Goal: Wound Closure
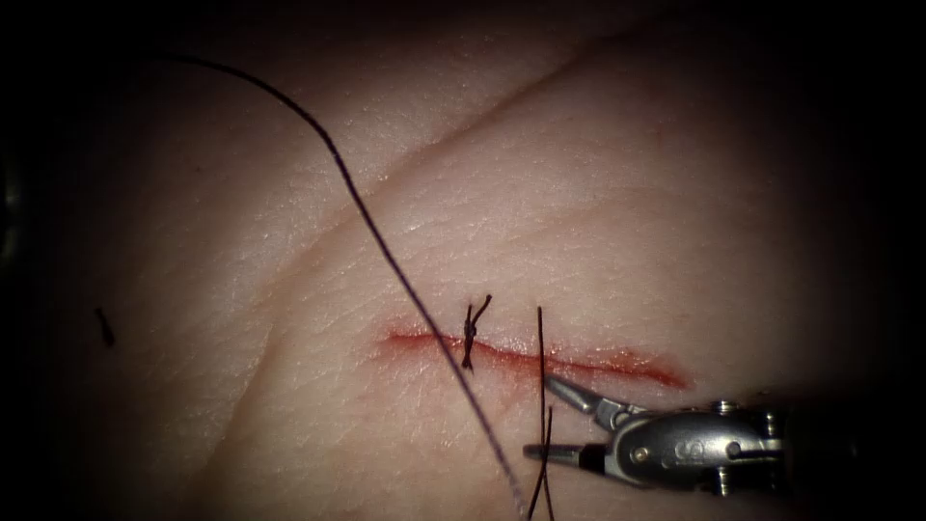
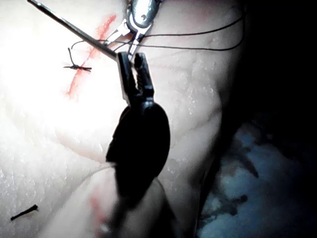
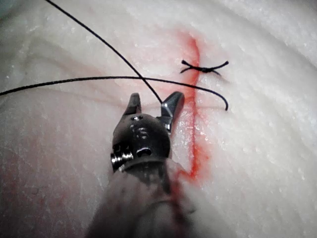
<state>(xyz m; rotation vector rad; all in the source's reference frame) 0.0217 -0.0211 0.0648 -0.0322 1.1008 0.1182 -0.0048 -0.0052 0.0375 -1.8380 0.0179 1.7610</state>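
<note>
The cut (image 1: 531, 357) runs as a thin red line across the pale tissue (image 1: 627, 193), edged with red fluid. A finished knot (image 1: 471, 333) with short tails sits across it. Just right of the knot, dark thread (image 1: 540, 386) passes through the cut. The right tool (image 1: 564, 420) lies below the cut, jaws spread around the thread, gripping nothing. The left tool (image 2: 134, 67) grips the thread in its closed jaws. A cut end (image 1: 104, 328) lies far left of the cut.

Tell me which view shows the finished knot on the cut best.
Right wrist view: the knot lies sharp across the cut, both tails plain, beyond the right tool's open, empty jaws. The endoscope view shows it smaller; the left wrist view shows it in glare.
</note>
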